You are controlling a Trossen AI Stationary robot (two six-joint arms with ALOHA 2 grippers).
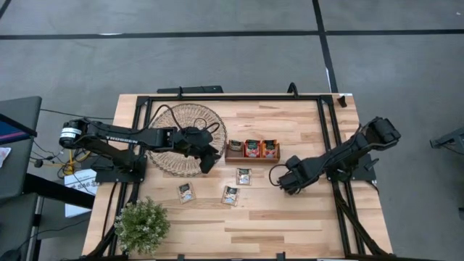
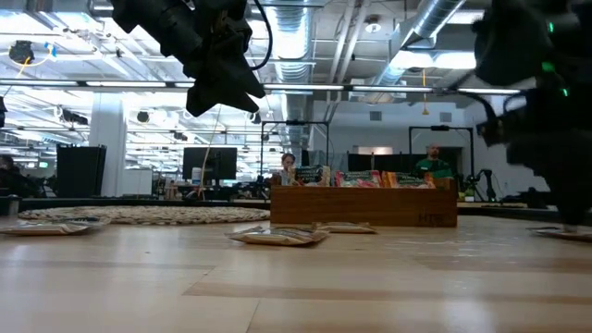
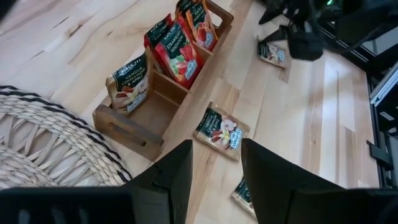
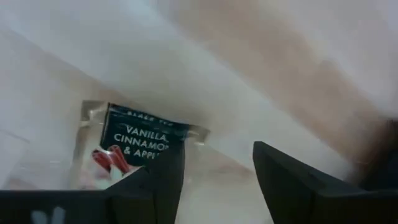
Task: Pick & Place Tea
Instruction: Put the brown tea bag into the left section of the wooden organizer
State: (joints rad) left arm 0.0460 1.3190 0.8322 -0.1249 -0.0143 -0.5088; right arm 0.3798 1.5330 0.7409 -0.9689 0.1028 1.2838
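Right end effector point(image 4: 211, 186), fingers spread, low at right-centre of the high frame over a vanilla tea sachet point(image 4: 134, 155) flat on the worktop point(image 1: 290, 217); straddle an edge squarely before pinching. Left end effector point(image 3: 214, 180) spread, empty, waiting centre-left

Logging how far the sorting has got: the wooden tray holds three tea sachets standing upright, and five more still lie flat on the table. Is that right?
Not quite. The wooden tray holds more than three upright sachets, and the high view shows only three sachets lying flat in plain sight: one below the tray and two nearer the front. The right wrist view shows one more at the right gripper, four at most.
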